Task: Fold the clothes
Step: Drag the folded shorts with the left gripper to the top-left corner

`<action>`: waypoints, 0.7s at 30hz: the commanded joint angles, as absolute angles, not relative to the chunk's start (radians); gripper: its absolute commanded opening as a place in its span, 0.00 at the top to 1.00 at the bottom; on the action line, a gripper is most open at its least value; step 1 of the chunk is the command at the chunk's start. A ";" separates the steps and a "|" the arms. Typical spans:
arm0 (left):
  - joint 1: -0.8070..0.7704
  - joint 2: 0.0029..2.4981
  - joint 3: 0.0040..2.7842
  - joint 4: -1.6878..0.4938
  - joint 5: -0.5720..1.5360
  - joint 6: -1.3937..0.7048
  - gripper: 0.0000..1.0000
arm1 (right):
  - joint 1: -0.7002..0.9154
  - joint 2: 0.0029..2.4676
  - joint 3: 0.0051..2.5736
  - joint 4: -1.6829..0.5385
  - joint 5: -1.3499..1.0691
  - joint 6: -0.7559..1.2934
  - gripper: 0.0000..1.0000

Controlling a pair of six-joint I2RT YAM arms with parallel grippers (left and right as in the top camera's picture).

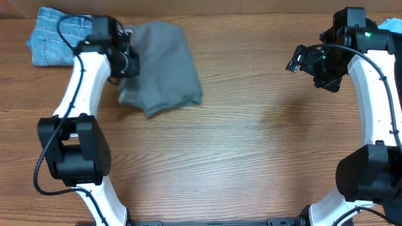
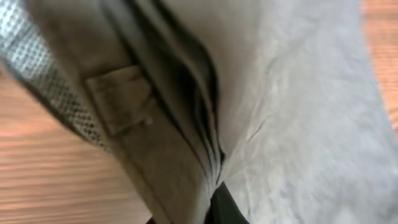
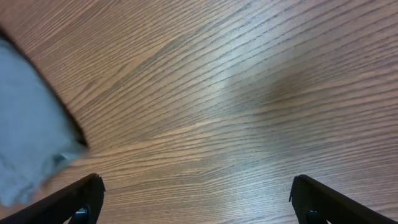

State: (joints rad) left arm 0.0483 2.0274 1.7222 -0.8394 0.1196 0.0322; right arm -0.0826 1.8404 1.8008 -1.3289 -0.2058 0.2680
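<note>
Overhead: left gripper [image 1: 125, 61] clenched on clothes [image 1: 166, 66] at their 9 o'clock edge, toward table [image 1: 251, 138] 11 o'clock. Right gripper [image 3: 199, 208] released, fingers wide, 2 o'clock.

A brown wood-grain table top [image 1: 251, 138] spreads across every view, its grain running side to side in the overhead view. At its far left corner lies a folded piece of light-blue denim jeans [image 1: 50, 44], stitched seams showing. At the far right edge a small pale blue-green thing [image 1: 392, 25] peeks in, too cut off to identify
</note>
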 commanded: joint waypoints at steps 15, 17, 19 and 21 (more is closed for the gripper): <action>0.256 2.029 1.890 -0.716 -0.094 0.361 0.96 | -0.080 1.837 1.806 -1.372 -0.248 0.284 0.00; 0.263 2.029 1.890 -0.670 -0.116 0.395 0.96 | -0.079 1.837 1.806 -1.383 -0.249 0.312 0.00; 0.265 2.029 1.890 -0.630 -0.128 0.420 0.96 | -0.078 1.837 1.806 -1.390 -0.263 0.312 0.00; 0.266 2.029 1.890 -0.591 -0.152 0.423 0.96 | -0.078 1.837 1.806 -1.391 -0.271 0.312 0.00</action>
